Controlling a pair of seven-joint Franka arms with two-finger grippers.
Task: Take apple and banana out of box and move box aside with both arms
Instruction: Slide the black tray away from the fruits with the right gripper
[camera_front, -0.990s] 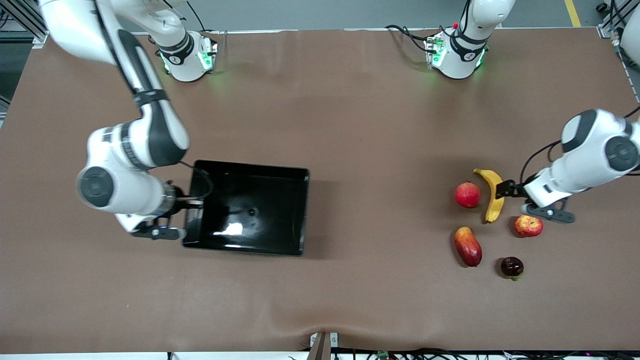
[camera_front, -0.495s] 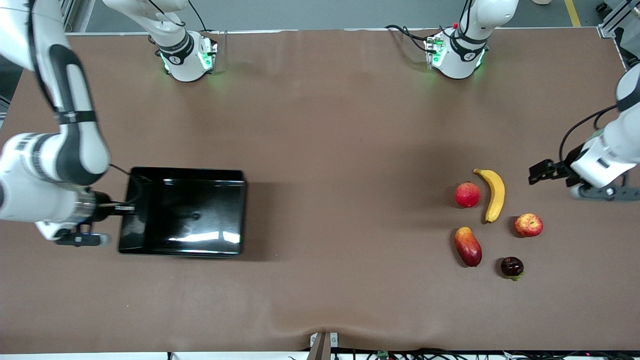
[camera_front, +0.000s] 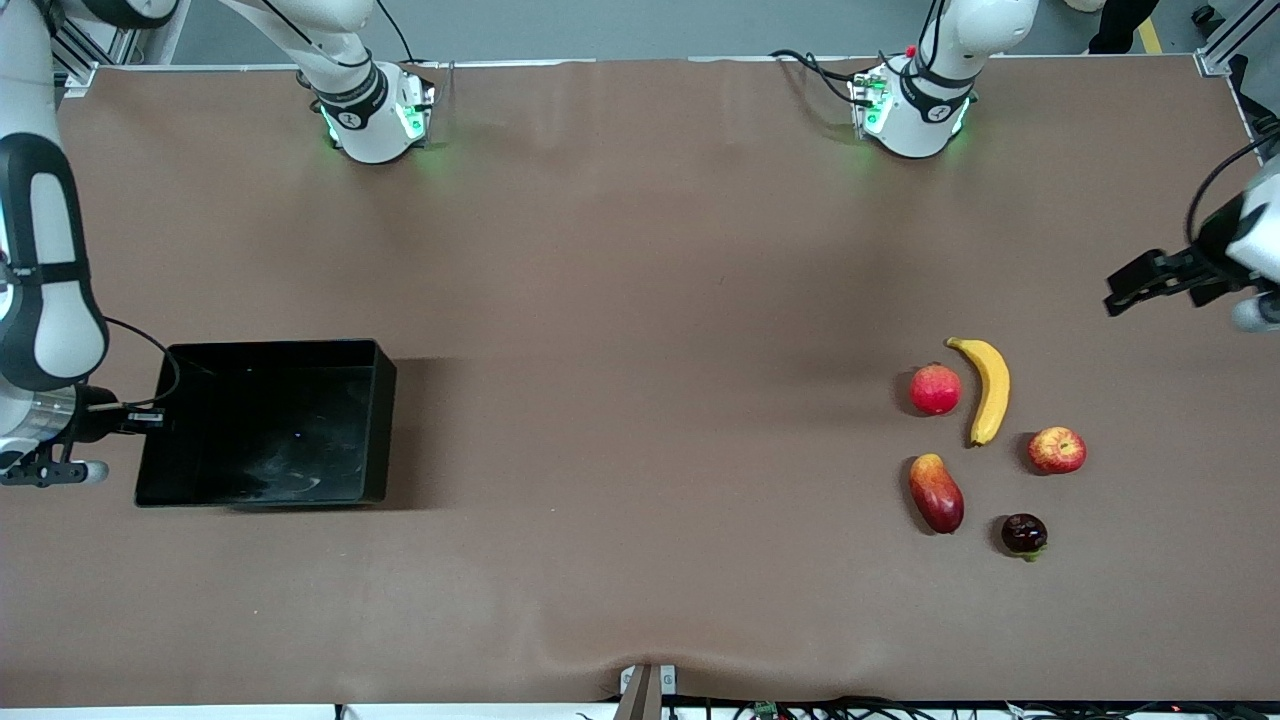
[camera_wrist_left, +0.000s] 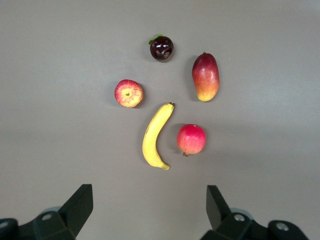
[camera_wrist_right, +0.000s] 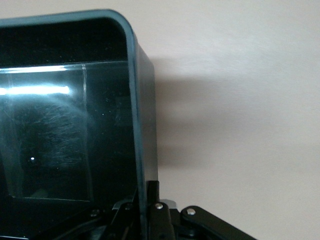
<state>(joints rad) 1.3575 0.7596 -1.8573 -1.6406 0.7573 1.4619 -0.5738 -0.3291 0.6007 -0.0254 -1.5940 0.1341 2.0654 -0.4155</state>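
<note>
- Nearest the front camera, toward the left arm's end of the brown cloth-covered table (camera_front: 640, 300), sits a small dark purple-black round fruit with a green stem (camera_front: 1024, 533), and just beside it an elongated red-yellow mango (camera_front: 936, 492). Neither belongs to the job; they seem simply to have been left out there.
- A little farther from the camera lies the small round apple, red with yellow streaks (camera_front: 1057, 449), resting on the bare table and well apart from the box, so its removal looks finished.
- Next comes the curved yellow banana with darker tips (camera_front: 989, 385), lying loose between the apple and a uniformly pinkish-red round fruit (camera_front: 935, 389). It, too, is out of the box.
- At the right arm's end of the table, the shallow rectangular black plastic box with a glossy inside (camera_front: 265, 422) is empty and close to the table's edge.
- The right end effector (camera_front: 140, 419) is clamped together on the box's short wall, which I judge is how the box gets carried aside; only this one arm has hold of it.
- The left end effector (camera_front: 1150, 280) hangs in the air over bare table at its own end, fingers (camera_wrist_left: 80, 202) spread wide with nothing between them, looking down on the fruit. It appears to be moving away.
</note>
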